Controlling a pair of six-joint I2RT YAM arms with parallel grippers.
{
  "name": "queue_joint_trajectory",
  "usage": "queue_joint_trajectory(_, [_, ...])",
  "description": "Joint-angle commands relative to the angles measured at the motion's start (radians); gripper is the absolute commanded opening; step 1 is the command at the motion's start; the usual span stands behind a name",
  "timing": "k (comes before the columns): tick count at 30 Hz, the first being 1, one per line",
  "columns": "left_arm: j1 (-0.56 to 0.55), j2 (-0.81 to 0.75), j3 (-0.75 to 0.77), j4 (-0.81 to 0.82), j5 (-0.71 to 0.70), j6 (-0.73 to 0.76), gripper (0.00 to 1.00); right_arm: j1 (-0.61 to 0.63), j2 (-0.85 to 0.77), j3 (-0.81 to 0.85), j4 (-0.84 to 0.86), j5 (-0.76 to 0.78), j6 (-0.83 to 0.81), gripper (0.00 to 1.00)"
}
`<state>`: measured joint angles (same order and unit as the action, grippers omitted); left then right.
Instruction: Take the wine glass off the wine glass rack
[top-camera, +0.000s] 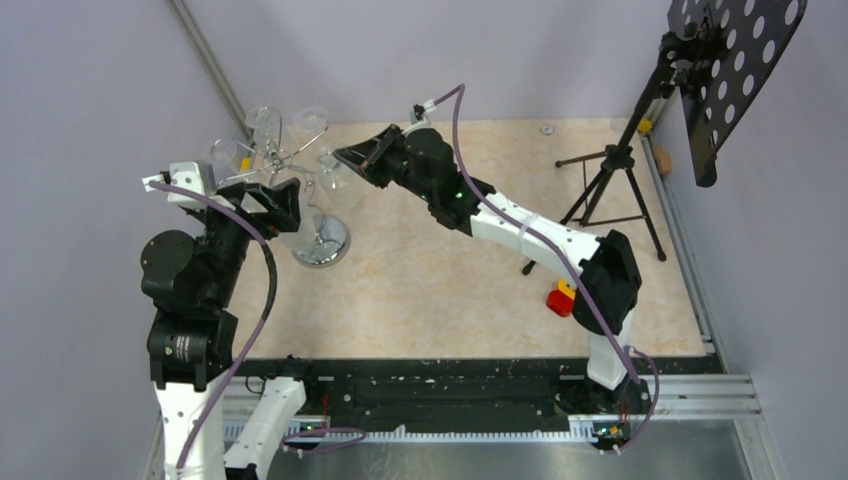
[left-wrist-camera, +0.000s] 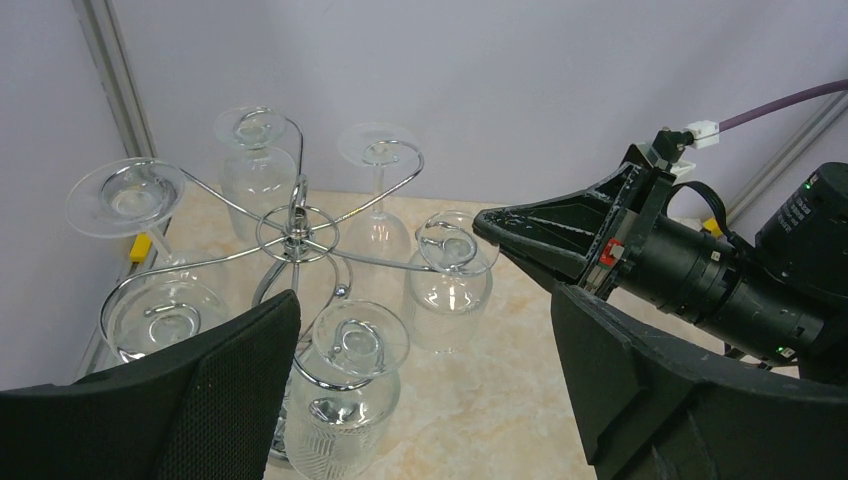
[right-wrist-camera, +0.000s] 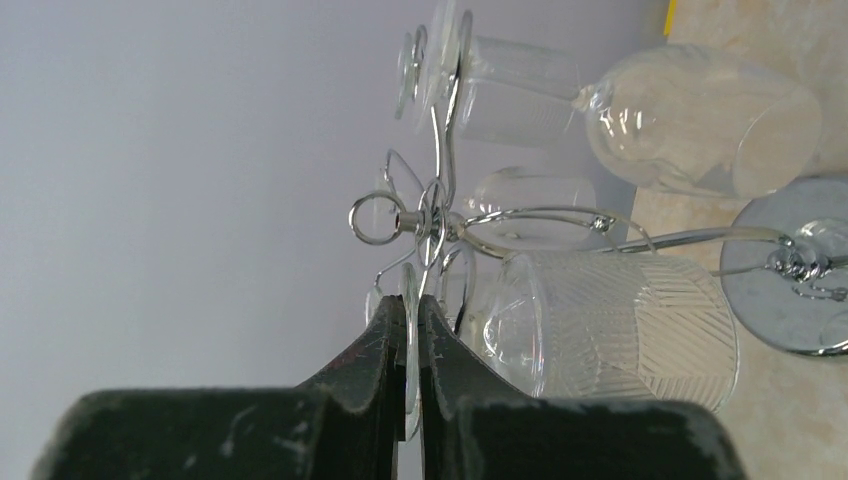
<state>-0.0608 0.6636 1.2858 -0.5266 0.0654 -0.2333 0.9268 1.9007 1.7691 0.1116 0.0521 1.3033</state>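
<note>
Right jaws closed, seemingly pinching wine glass (left-wrist-camera: 450, 300) foot; left jaws wide open.

Mostly hidden behind a left claw (left-wrist-camera: 420, 300) finger (left-wrist-camera: 225, 385): round base (right-wrist-camera: 760, 310) of the wine glass rack (left-wrist-camera: 298, 232). Cropped by the frame edge in the right wrist view.

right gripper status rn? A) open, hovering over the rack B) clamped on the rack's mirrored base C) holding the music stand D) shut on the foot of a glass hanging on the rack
D: in the right wrist view the right gripper has its fingers pressed together on the thin foot disc of a wine glass that hangs on the wine glass rack.
</note>
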Motion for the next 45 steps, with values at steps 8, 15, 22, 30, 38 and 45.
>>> queue_joint_trajectory(8, [-0.002, -0.006, -0.015, 0.042, -0.003, 0.008, 0.99, 0.058, -0.067, 0.002, 0.070, -0.048, 0.003, 0.00])
queue_joint_trajectory(15, [-0.002, -0.008, -0.017, 0.040, -0.001, 0.006, 0.99, 0.059, 0.017, 0.104, 0.056, -0.070, -0.016, 0.00])
queue_joint_trajectory(22, [-0.002, -0.011, -0.017, 0.035, -0.008, 0.011, 0.99, 0.059, 0.082, 0.176, 0.062, -0.056, -0.016, 0.00])
queue_joint_trajectory(30, [-0.002, -0.014, -0.024, 0.037, -0.010, 0.014, 0.99, 0.054, 0.110, 0.225, 0.053, 0.032, -0.062, 0.00])
queue_joint_trajectory(38, [-0.002, -0.015, -0.024, 0.034, -0.012, 0.015, 0.99, 0.045, 0.121, 0.234, 0.066, 0.116, -0.076, 0.00])
queue_joint_trajectory(45, [-0.003, -0.016, -0.028, 0.037, -0.009, 0.013, 0.99, 0.034, 0.122, 0.233, 0.086, 0.166, -0.070, 0.00])
